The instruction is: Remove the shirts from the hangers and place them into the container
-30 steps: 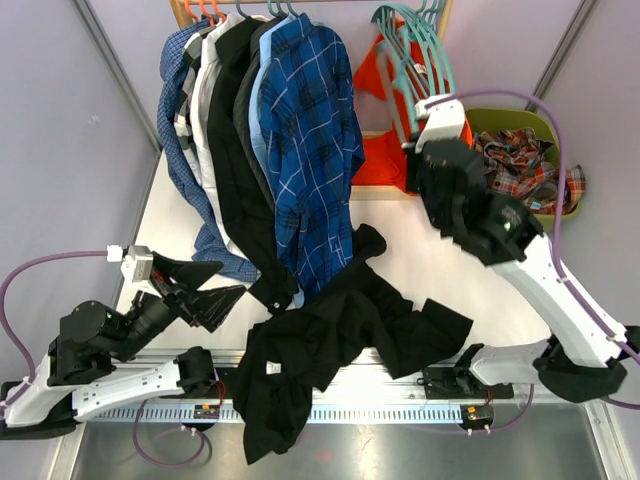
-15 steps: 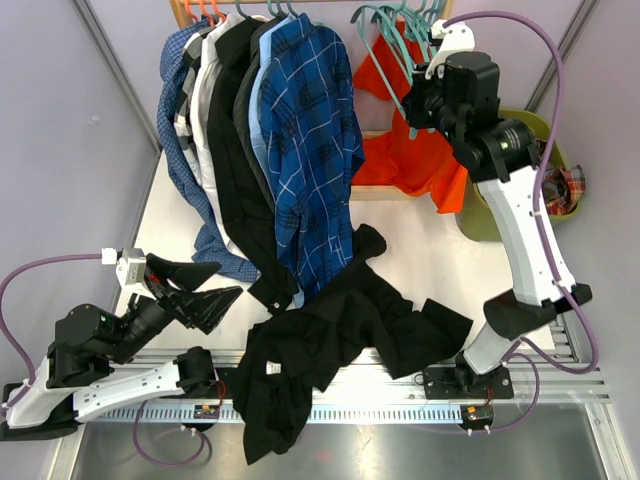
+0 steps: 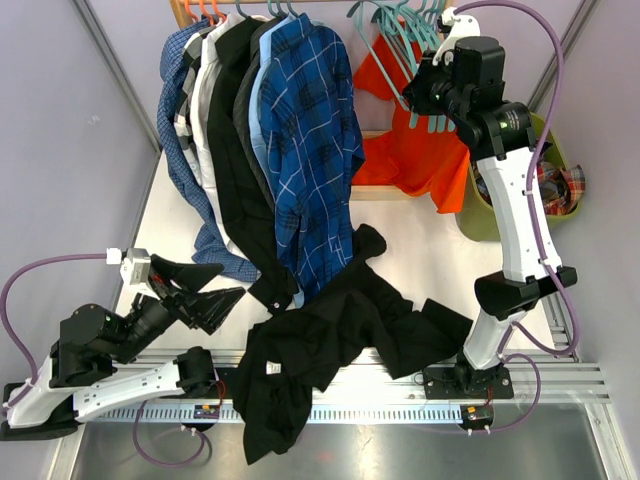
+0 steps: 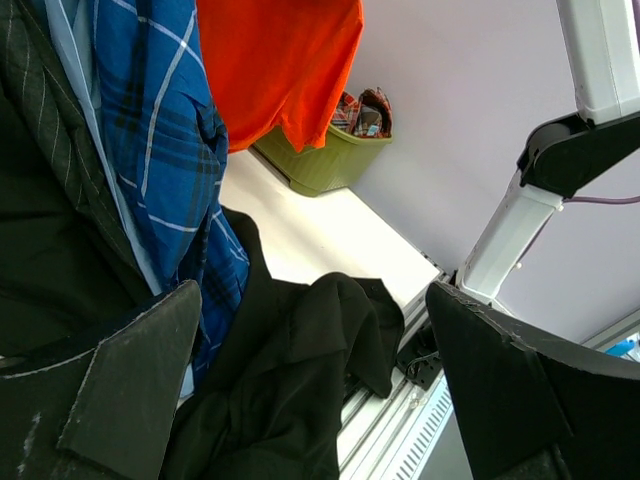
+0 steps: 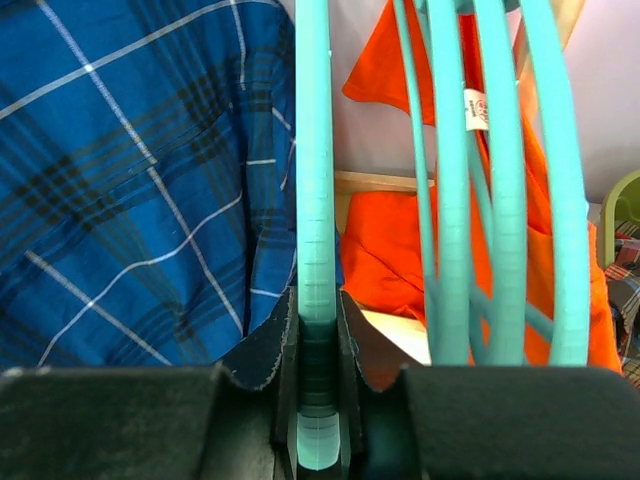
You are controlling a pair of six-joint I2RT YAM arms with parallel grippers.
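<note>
Several shirts (image 3: 270, 130) hang from hangers on the rail at the back; the front one is dark blue with a pale check (image 5: 130, 170). A black shirt (image 3: 340, 335) lies crumpled on the table. My right gripper (image 3: 422, 88) is raised to the rail's right end and is shut on a teal hanger (image 5: 316, 200), beside several bare teal hangers (image 5: 500, 200). The olive-green container (image 3: 478, 218) stands at the back right with plaid cloth (image 3: 560, 185) inside. My left gripper (image 3: 215, 292) stands open, low at the left, facing the black shirt (image 4: 290, 380).
An orange garment (image 3: 410, 150) hangs under the bare hangers, in front of the container (image 4: 330, 165). A wooden bar (image 5: 385, 182) runs behind it. Grey walls close in both sides. A metal rail (image 3: 400, 395) runs along the near table edge.
My right arm has swung up and back from beside the container to the rail's right end, carrying the teal hanger. The left arm has stayed where it was.
</note>
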